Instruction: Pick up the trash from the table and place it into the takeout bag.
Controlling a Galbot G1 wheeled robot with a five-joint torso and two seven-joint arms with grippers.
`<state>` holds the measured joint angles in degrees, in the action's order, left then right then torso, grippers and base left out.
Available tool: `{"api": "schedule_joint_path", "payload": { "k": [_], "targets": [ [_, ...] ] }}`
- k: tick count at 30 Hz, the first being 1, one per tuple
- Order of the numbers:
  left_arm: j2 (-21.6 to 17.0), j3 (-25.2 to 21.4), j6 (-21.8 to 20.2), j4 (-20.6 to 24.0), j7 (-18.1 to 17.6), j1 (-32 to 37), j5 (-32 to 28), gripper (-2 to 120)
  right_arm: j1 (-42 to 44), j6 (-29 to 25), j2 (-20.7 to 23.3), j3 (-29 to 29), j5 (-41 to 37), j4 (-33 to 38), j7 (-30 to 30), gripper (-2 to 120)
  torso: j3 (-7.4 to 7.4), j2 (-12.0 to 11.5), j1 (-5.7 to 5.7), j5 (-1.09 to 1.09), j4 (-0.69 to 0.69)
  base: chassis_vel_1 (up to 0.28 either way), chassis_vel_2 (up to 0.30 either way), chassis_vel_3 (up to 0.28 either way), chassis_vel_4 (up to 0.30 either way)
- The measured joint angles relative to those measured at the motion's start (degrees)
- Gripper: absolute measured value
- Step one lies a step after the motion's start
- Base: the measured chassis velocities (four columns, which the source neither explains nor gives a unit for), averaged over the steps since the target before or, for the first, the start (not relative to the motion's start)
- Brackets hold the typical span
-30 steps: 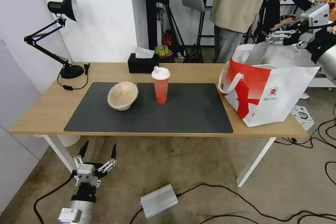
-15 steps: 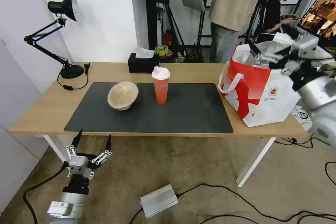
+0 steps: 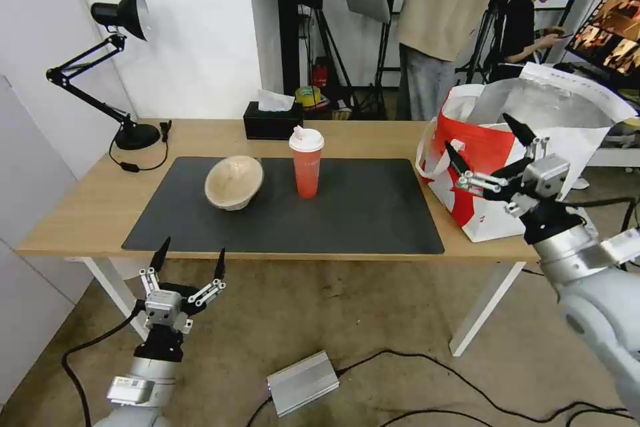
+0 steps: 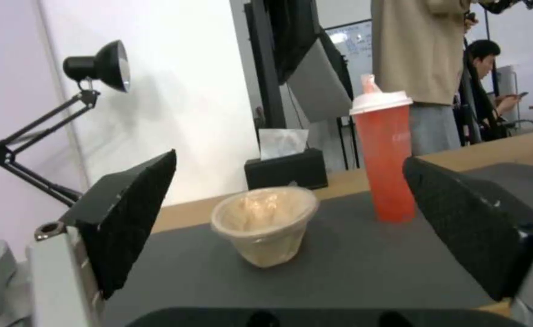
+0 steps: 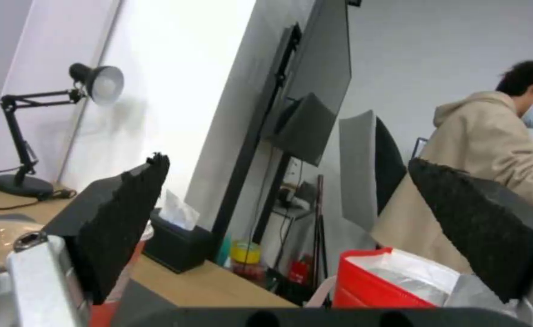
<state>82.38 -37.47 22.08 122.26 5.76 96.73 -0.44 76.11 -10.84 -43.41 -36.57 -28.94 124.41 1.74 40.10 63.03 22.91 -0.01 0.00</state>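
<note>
On the dark mat (image 3: 347, 207) of the table (image 3: 373, 137) a beige pulp bowl (image 3: 233, 181) (image 4: 265, 225) stands open side up. A tall red cup with a white lid (image 3: 307, 163) (image 4: 384, 159) stands upright just to its right. The red-and-white takeout bag (image 3: 480, 153) (image 5: 393, 284) stands open at the table's right end, foil lining showing. My right gripper (image 3: 480, 133) hangs open in front of the bag's near side, holding nothing. My left gripper (image 3: 193, 248) is open and empty, low before the table's front edge, pointing up at the bowl.
A black desk lamp (image 3: 127, 13) stands at the table's back left and a black tissue box (image 3: 270, 121) at the back middle. On the floor under the table lie a silver box (image 3: 303, 381) and several cables.
My right gripper has come down from above the bag's far side to in front of it, nearer to me. The left gripper has shifted slightly and stays open.
</note>
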Motion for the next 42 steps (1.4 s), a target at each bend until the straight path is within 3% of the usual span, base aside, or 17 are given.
{"api": "schedule_joint_path", "payload": {
  "k": [5, 19, 42],
  "targets": [
    [1.98, 0.21, -0.77, 0.77, -0.14, -0.03, 1.58, 100, 2.35, -1.84, -3.24, 0.10, 3.50, 1.30, 0.72, 100, 0.00, 0.00, 0.00, 0.00, 0.00, 0.000, 0.000, 0.000, 0.000],
    [1.76, -0.43, 1.06, -0.62, -0.07, 0.42, 1.79, 100, 10.33, -7.73, -13.15, -0.04, 11.46, 1.76, 3.02, 100, 0.00, 0.00, 0.00, 0.00, 0.00, 0.000, 0.000, 0.000, 0.000],
    [1.82, -0.76, 0.99, -0.32, -0.07, 0.34, 1.65, 100, 15.93, -14.67, -20.01, 2.27, 18.16, -0.28, 5.29, 100, 0.00, 0.00, 0.00, 0.00, 0.00, 0.000, 0.000, 0.000, 0.000]
  ]
}}
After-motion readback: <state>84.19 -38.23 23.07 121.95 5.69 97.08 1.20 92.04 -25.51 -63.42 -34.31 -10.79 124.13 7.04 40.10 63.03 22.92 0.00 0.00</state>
